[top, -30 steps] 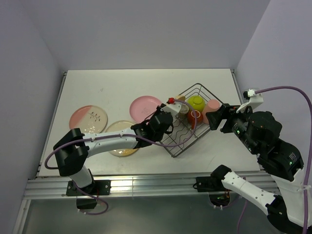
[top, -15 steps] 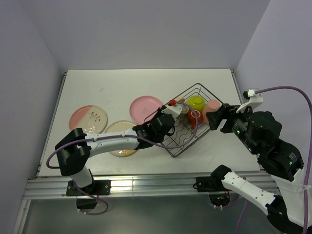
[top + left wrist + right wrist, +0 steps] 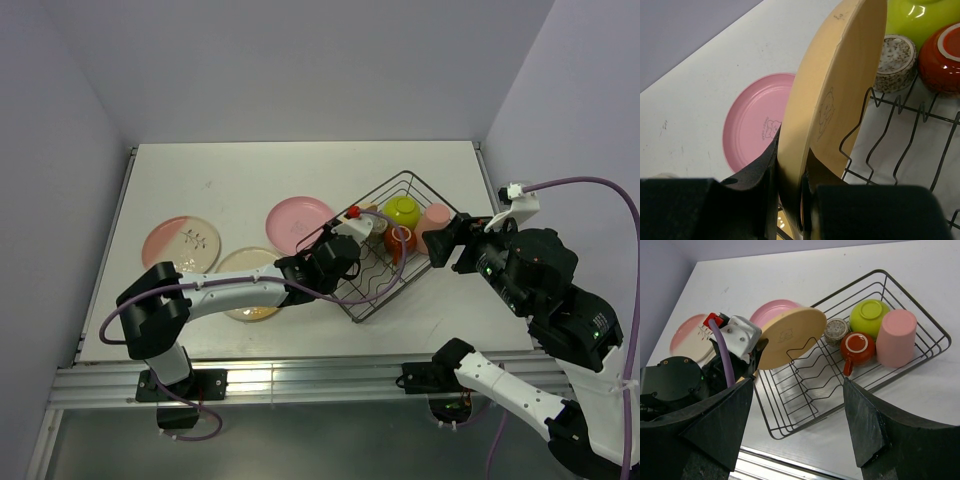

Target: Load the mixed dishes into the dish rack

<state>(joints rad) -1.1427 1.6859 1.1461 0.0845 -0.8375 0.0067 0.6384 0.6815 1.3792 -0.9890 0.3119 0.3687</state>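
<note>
1. Dish rack (image 3: pixel 810 371): black wire, rectangular, with wavy divider wires on the floor. It sits skewed, right of table centre.
2. In the rack's far-right half:
   - lime-green bowl (image 3: pixel 869 315), glossy and round
   - salmon cup (image 3: pixel 896 337), matte and mouth down
   - red-brown mug (image 3: pixel 857 347), glossy, with a pale rim
   - small grey cup (image 3: pixel 835 330), speckled, at the far rim beside the mug
3. Orange-tan plate (image 3: pixel 835 100): matte and round, with a small line drawing on its face. It stands on edge at the rack's left end, with the end wire loops right against its face. I cannot tell if it is seated in a divider slot.
4. Left gripper (image 3: pixel 790 170): jaws narrow and clamped across the plate's left rim, with one finger on each face.
5. Right gripper (image 3: pixel 797 390): jaws wide and holding nothing. It hovers just right of the rack, pointing at it.
6. Flat on the white table left of the rack:
   - pink plate (image 3: pixel 298 218), smooth, just beside the rack's left end
   - cream-yellow plate (image 3: pixel 240 262), nearer, partly under the left arm
   - pink-cream twig-patterned plate (image 3: pixel 180 243), furthest left, its edge meeting the cream-yellow one
</note>
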